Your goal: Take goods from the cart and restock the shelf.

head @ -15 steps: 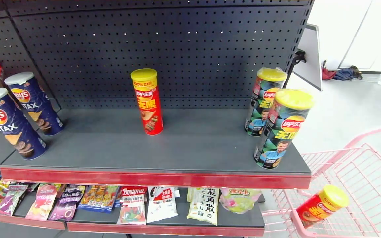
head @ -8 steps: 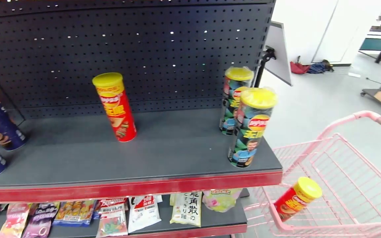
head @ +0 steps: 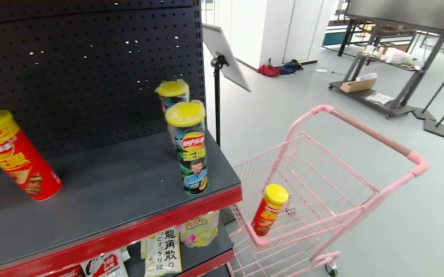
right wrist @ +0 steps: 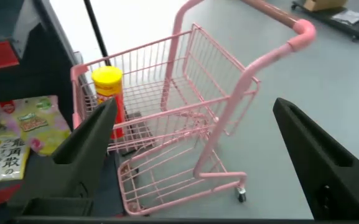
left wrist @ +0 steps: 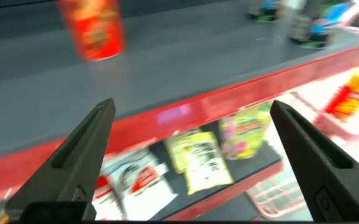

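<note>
The pink cart (head: pixel 360 130) stands just beside the right end of the shelf (head: pixel 129 184). One red can (head: pixel 270 209) with a yellow lid is inside the cart, leaning against the wire wall at the corner next to the shelf. Its label has a round badge and big yellow letters running down the side. A second red can (head: pixel 14 157) with the same kind of label stands on the shelf, far to the left. Near the shelf's right end stand two dark cans with yellow lids, one behind the other. The front dark can (head: pixel 189 150) shows a round red badge, yellow letters and a picture of a person, and the back dark can (head: pixel 171 94) is mostly hidden behind it. Snack bags (head: pixel 162 250) with writing on them lie on the lower shelf. The left gripper (left wrist: pixel 191 106) has its fingers spread wide in front of the shelf's red edge and holds nothing. The right gripper (right wrist: pixel 195 102) is spread wide too, holds nothing, and is well apart from the cart
</note>
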You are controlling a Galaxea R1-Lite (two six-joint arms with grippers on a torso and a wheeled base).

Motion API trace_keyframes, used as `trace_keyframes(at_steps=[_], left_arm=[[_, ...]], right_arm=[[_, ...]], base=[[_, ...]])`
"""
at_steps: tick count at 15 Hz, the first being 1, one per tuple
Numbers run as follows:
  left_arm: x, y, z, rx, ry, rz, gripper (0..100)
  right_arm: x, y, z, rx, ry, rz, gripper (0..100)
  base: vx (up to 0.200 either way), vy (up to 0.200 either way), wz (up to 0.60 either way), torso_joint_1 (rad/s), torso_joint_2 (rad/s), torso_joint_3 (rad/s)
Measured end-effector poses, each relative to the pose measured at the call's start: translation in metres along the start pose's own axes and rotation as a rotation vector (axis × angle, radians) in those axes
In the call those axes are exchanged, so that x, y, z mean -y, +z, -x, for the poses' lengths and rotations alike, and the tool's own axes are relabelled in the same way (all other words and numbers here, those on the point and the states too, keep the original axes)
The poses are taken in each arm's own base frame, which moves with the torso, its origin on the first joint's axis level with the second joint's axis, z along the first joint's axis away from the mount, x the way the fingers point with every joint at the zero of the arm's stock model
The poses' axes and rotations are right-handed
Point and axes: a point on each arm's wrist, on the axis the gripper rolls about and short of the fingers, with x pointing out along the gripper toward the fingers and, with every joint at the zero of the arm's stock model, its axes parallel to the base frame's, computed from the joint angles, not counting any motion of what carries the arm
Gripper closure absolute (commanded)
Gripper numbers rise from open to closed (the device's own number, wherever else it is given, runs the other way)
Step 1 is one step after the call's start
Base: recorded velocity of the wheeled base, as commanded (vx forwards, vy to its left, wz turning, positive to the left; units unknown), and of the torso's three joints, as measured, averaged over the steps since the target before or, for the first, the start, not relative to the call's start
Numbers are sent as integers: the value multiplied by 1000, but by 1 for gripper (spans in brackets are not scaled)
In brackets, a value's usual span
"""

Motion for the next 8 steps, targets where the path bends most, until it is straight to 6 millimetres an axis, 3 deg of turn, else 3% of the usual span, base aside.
trace_keyframes(at_steps=[2, 8], left_arm=[[0, 0, 0, 1, 0, 0, 0], [0, 0, 0, 1, 0, 0, 0]], right_arm=[[0, 0, 0, 0, 0, 0, 0], [0, 0, 0, 0, -1, 0, 0]], base=[[0, 0, 0, 0, 0, 0], [0, 0, 0, -133, 340, 195]])
